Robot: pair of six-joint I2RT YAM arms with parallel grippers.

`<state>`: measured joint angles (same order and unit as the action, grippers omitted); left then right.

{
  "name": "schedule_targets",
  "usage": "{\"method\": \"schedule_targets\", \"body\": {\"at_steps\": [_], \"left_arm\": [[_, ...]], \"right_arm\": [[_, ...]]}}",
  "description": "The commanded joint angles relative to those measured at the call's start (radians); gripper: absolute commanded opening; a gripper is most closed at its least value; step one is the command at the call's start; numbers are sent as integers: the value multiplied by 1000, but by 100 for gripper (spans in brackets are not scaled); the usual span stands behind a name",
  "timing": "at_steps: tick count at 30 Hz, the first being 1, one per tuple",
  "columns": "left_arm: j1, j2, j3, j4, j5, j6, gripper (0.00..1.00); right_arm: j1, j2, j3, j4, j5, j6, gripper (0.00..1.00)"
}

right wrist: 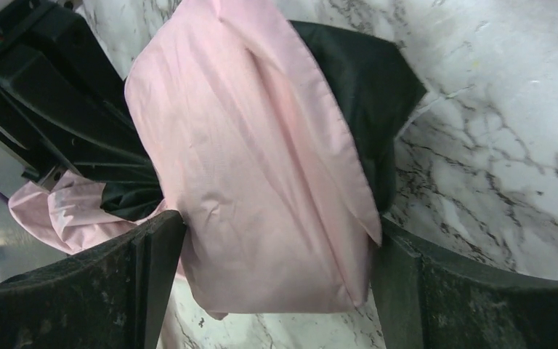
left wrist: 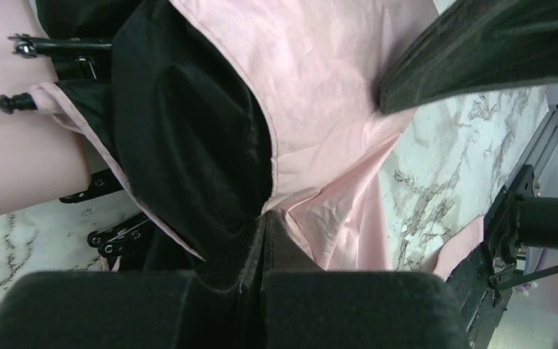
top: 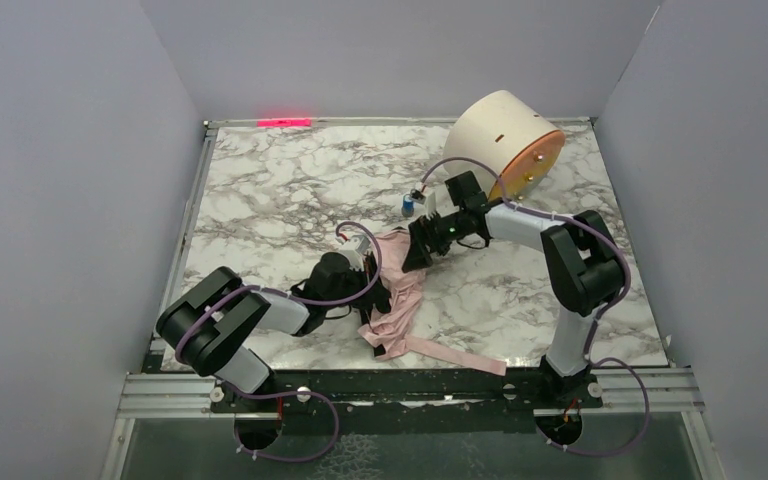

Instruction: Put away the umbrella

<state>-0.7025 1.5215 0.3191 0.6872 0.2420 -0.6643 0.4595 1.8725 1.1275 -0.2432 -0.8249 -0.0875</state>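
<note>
From above, the umbrella [top: 395, 300] lies crumpled mid-worktop, nearer the near edge, between the left gripper [top: 365, 272] and the right gripper [top: 415, 245]. Its strap [top: 460, 355] trails along the near edge, where it could snag.

In the left wrist view, the left gripper looks clamped on a thin pinch of the canopy's fabric. Pulling on that pinch might tear it free or bend the bare ribs [left wrist: 58, 45].

In the right wrist view, the right gripper's jaws bracket a loose pink fold but don't grip it yet. Slack cloth could slip out.
</note>
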Motion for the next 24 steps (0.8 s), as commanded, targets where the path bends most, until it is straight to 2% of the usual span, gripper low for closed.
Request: {"method": "schedule_targets", "body": {"at_steps": [1, 4, 10, 13, 16, 19, 22, 24], "left_arm": [[-18, 66, -15, -157, 16, 41, 0], [-17, 74, -9, -155, 20, 39, 0], [-17, 70, -10, -153, 19, 38, 0], [-17, 69, -12, -151, 19, 38, 0], [-17, 56, -12, -152, 27, 30, 0], [-17, -18, -19, -153, 44, 10, 0], [-17, -163, -38, -162, 52, -25, 0], [-16, -282, -44, -207, 31, -43, 7]], "right_arm": [[47, 36, -2, -72, -25, -92, 95], [63, 43, -11, -67, -20, -110, 92], [74, 64, -7, -106, 33, -153, 79], [84, 52, -14, -107, 66, -175, 67], [105, 9, -50, -49, 127, -177, 47], [128, -45, -104, 37, 212, -176, 38], [148, -89, -157, 117, 317, -182, 33], [161, -116, -193, 171, 374, -190, 32]]}}
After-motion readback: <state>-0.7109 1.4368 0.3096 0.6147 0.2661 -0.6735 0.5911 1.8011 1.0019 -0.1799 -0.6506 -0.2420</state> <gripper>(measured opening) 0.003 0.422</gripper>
